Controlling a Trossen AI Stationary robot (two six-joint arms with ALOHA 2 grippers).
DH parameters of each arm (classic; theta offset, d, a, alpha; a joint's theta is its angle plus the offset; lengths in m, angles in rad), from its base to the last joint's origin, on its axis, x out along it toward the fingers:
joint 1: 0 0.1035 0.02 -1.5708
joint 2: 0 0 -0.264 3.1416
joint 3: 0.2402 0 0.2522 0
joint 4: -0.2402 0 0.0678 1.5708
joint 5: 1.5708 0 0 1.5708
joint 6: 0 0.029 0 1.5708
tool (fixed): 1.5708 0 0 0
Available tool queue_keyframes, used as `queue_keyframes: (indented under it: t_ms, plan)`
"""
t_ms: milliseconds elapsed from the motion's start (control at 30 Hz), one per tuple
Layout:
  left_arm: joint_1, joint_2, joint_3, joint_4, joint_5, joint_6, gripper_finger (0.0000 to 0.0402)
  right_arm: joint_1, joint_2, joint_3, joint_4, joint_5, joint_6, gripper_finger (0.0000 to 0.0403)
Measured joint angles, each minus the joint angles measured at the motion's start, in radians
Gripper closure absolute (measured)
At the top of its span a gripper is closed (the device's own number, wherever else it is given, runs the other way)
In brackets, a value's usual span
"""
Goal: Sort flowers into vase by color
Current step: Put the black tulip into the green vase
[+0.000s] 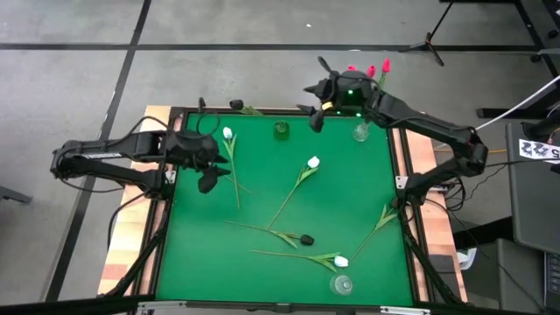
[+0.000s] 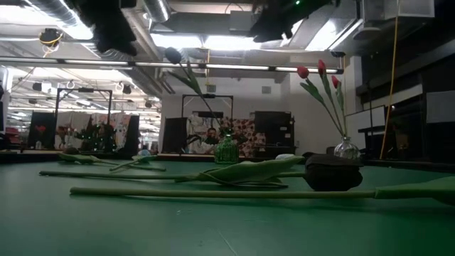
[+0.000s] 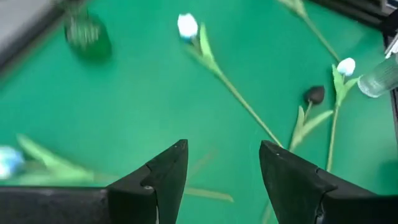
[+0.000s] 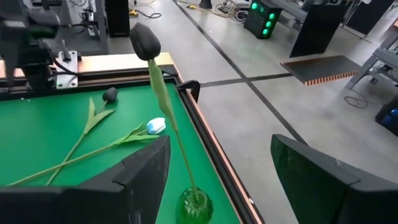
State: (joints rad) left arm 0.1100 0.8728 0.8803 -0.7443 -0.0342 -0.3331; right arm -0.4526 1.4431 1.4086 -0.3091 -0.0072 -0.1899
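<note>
- The flowers: three red tulips (image 1: 371, 69) stand in a clear vase (image 1: 360, 132) at the far edge of the green bench (image 1: 201, 245).
- A black tulip (image 4: 145, 40) stands in the green vase (image 1: 281, 129).
- White tulips (image 1: 313, 163) and another black one (image 1: 307, 238) lie flat.
- The left tool (image 1: 208, 168) is wide, holding nothing, above a white tulip.
- The right tool (image 1: 317, 103) is wide, empty, over the far edge.

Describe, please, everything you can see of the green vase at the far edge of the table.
The green vase is a small, round-bodied vessel of translucent green glass, as it looks, standing upright on the green table near its far edge, between the two arms. One black tulip stands in it, its thin green stem leaning to one side of the neck. In the high view nothing else touches the vase; the right end effector hovers open nearby.
</note>
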Motion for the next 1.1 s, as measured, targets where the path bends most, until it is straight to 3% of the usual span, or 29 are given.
queue_keyframes:
  t_ms: [133, 300, 467, 700, 900, 1100]
  plan:
    - [-0.038, 0.01, 0.0, -0.121, -0.001, -0.135, 0.0208, 0.0, -0.036, 0.0, -0.034, 0.0, 0.006, 0.0125]
    - [-0.11, 0.029, 0.0, -0.282, -0.003, -0.181, 0.0208, 0.0, -0.058, 0.0, -0.088, 0.0, 0.007, 0.0125]
    - [-0.141, 0.077, 0.0, -0.365, -0.145, -0.176, 0.0208, 0.0, -0.059, 0.0, -0.112, -0.002, 0.008, 0.0125]
    - [-0.056, 0.184, -0.042, -0.272, -0.184, 0.091, 0.0208, 0.0, -0.059, 0.0, -0.116, -0.011, -0.004, 0.0125]
    - [0.124, 0.287, -0.111, -0.168, 0.019, 0.364, 0.0208, 0.0, -0.062, 0.0, -0.161, -0.011, -0.044, 0.0125]
    - [0.26, 0.336, -0.122, -0.126, 0.035, 0.604, 0.0208, 0.0, -0.062, 0.0, -0.202, -0.011, -0.051, 0.0125]
